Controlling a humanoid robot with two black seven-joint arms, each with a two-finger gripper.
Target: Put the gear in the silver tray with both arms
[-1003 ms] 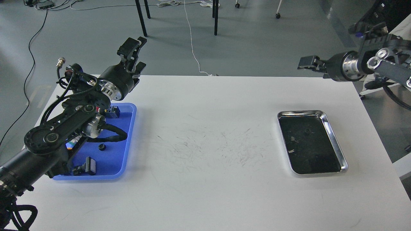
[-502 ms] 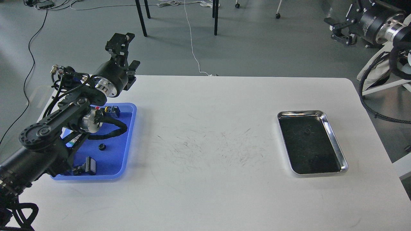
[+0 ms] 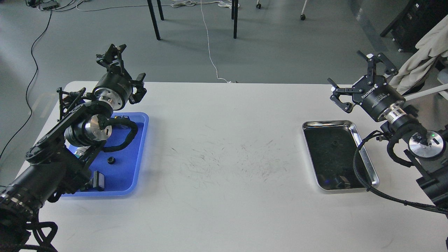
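Note:
A small black gear (image 3: 111,160) lies in the blue plastic tray (image 3: 141,147) at the table's left. The silver tray (image 3: 327,122) sits at the right with only reflections on its dark bottom. My left gripper (image 3: 126,71) is open and empty, raised above the table's far left corner, behind the blue tray. My right gripper (image 3: 356,76) is open and empty, held up just beyond the silver tray's far right corner. A black cable (image 3: 357,157) of the right arm hangs over the tray's right side.
The blue tray also holds a black connector (image 3: 98,181) and other small parts, partly hidden by my left arm. The white table (image 3: 224,157) has scuff marks in the middle. Chair legs (image 3: 154,19) and floor cables stand beyond the far edge.
My right arm has risen a little and turned beside the silver tray, with its cable now over the tray. My left gripper has moved left. Both stay open.

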